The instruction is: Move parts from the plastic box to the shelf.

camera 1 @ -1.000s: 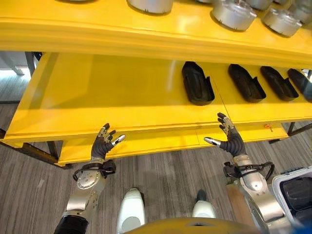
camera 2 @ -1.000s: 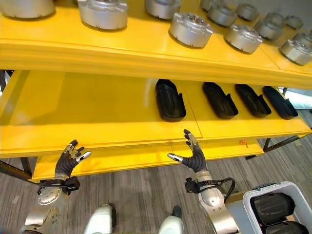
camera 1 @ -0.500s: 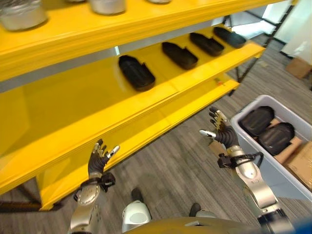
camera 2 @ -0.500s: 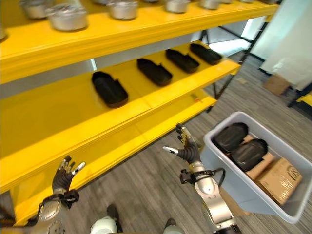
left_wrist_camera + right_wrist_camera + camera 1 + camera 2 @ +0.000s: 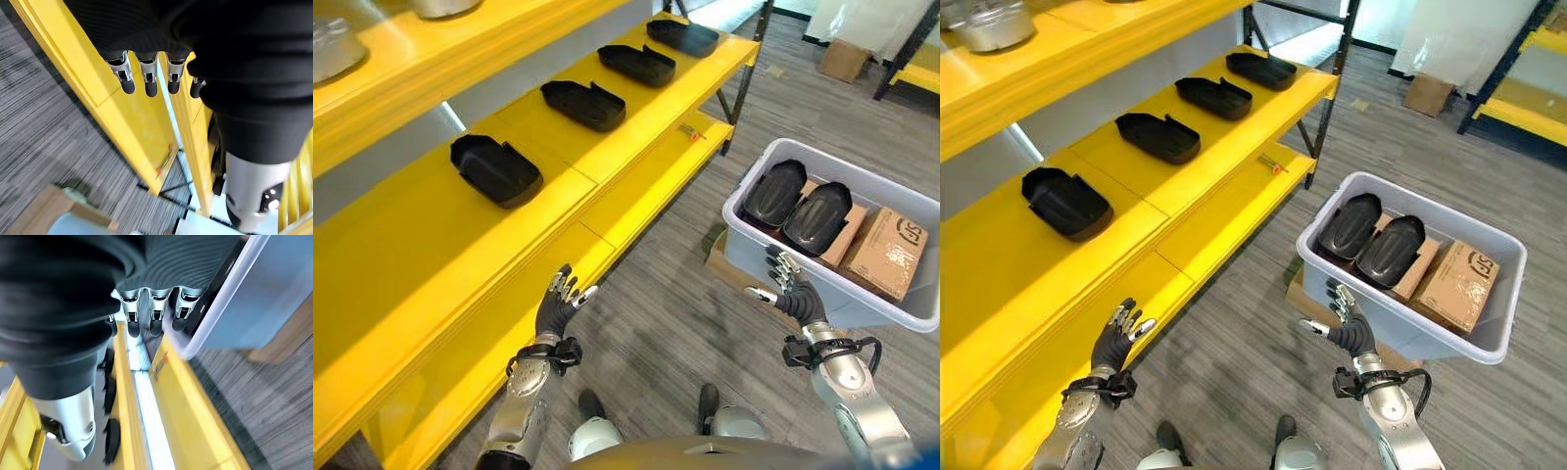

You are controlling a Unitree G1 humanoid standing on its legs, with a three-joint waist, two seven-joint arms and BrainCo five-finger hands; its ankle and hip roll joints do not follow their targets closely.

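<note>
A grey plastic box (image 5: 901, 311) stands at the right and holds two black moulded parts (image 5: 773, 192) (image 5: 817, 211) side by side. Several more black parts (image 5: 495, 169) (image 5: 583, 104) lie in a row on the middle level of the yellow shelf (image 5: 431, 245). My right hand (image 5: 791, 290) is open and empty, just in front of the box's near wall. My left hand (image 5: 555, 304) is open and empty too, held before the shelf's lower edge. Straight fingers (image 5: 152, 316) show beside the box rim (image 5: 230, 308) in the right wrist view.
A brown cardboard carton (image 5: 891, 241) sits in the box beside the parts. A cardboard (image 5: 729, 264) carton stands under the box. Silver metal housings (image 5: 979, 22) stand on the shelf's top level. Another carton (image 5: 1427, 94) and dark rack legs (image 5: 1332, 108) stand farther back on the grey floor.
The whole view has swung right, away from the shelf front, bringing the plastic box into sight. My right hand now sits close to the box's near wall. Both hands stay open and empty.
</note>
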